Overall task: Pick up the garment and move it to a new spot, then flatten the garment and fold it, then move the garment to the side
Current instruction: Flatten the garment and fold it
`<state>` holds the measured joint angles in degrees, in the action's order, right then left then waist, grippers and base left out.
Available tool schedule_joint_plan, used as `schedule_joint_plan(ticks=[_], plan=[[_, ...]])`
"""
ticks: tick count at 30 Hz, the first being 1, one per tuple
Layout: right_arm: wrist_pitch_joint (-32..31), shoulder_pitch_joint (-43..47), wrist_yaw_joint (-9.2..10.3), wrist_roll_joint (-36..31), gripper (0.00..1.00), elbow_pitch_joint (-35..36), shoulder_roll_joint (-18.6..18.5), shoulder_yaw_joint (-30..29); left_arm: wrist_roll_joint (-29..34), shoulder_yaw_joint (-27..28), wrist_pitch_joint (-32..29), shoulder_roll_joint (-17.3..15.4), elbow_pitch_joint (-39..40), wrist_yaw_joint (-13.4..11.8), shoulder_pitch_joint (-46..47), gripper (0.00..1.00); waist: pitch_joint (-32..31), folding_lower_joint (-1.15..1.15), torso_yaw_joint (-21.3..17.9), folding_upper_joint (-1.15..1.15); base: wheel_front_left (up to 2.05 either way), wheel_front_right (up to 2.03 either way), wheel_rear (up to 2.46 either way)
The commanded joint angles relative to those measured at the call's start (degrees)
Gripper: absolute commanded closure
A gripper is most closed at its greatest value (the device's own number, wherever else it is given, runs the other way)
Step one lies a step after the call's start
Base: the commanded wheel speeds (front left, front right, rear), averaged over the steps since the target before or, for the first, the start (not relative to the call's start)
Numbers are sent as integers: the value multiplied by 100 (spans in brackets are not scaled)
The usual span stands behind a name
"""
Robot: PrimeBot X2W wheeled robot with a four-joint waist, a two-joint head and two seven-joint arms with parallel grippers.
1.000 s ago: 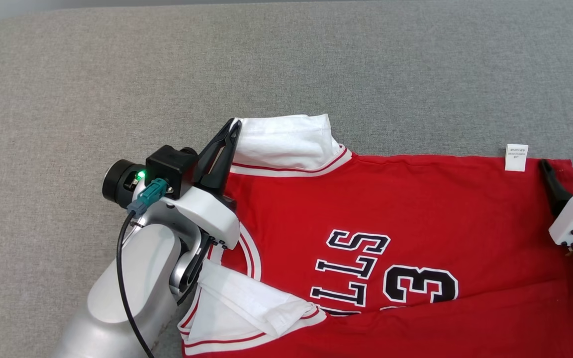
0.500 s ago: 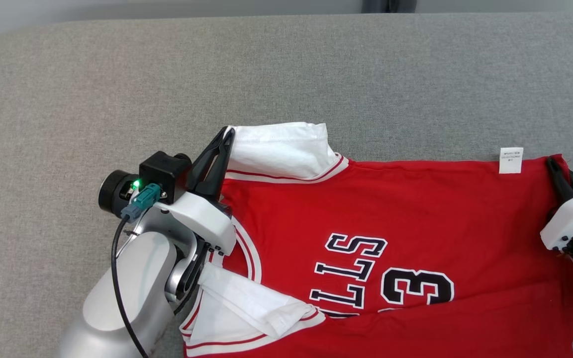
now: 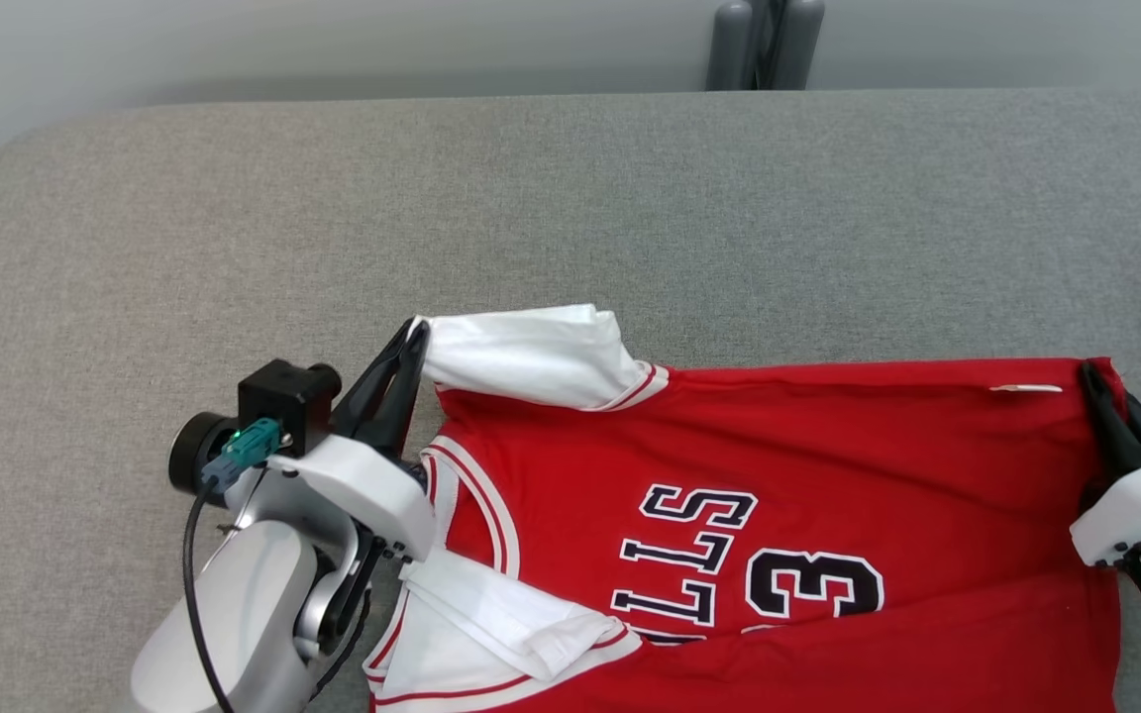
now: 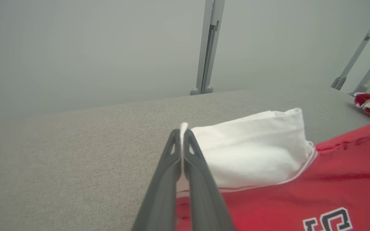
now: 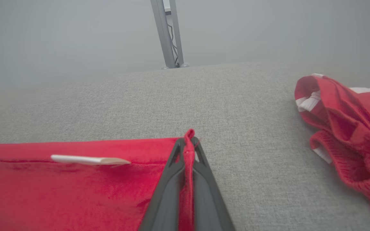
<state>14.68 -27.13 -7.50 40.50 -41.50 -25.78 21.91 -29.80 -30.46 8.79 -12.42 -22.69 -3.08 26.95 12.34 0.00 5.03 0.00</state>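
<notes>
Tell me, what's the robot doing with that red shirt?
The robot is holding a red jersey at two spots on the grey table. Its left gripper pinches the white sleeve, and its right gripper pinches a corner of the hem. Another red garment lies off to the right.

We record that the jersey (image 3: 828, 465) runs off the bottom edge of the head view, so its lower side cannot be inspected. Its lettering (image 3: 699, 540) is partly covered by a red fold (image 3: 878, 644), and the covered letters cannot be read. The label (image 3: 1024, 388) lies edge-on, its print illegible. A second red garment (image 5: 348, 128) is cut by the right edge of the right wrist view, and we cannot tell its type. The right gripper (image 3: 1105, 388) is cropped at the head view's right edge, but the cloth pinched inside its closed jaws is visible in the right wrist view.
</notes>
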Motion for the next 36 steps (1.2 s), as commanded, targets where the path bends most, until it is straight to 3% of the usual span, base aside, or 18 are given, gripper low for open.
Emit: schedule_joint_plan(ticks=[1, 13, 25, 36], plan=[[36, 88, 3, 36, 100, 60, -60, -1, -23, 40, 0, -76, 40, -30, -82, 100, -40, 0, -9, 0, 0, 0, 0], [52, 888, 3, -61, 100, 985, -422, -157, -202, -60, -502, -618, 805, 5, -870, 100, -308, 0, 11, 0, 0, 0, 0], [53, 1282, 3, -334, 100, 1331, -714, -158, -327, -294, -1095, -1069, 1468, 120, -1378, 100, -390, 0, -14, 0, 0, 0, 0], [54, 1698, 3, -360, 100, 1499, -1146, 359, -471, -574, -1823, -1668, 1998, 302, -1964, 100, -548, 0, -70, 0, 0, 0, 0]])
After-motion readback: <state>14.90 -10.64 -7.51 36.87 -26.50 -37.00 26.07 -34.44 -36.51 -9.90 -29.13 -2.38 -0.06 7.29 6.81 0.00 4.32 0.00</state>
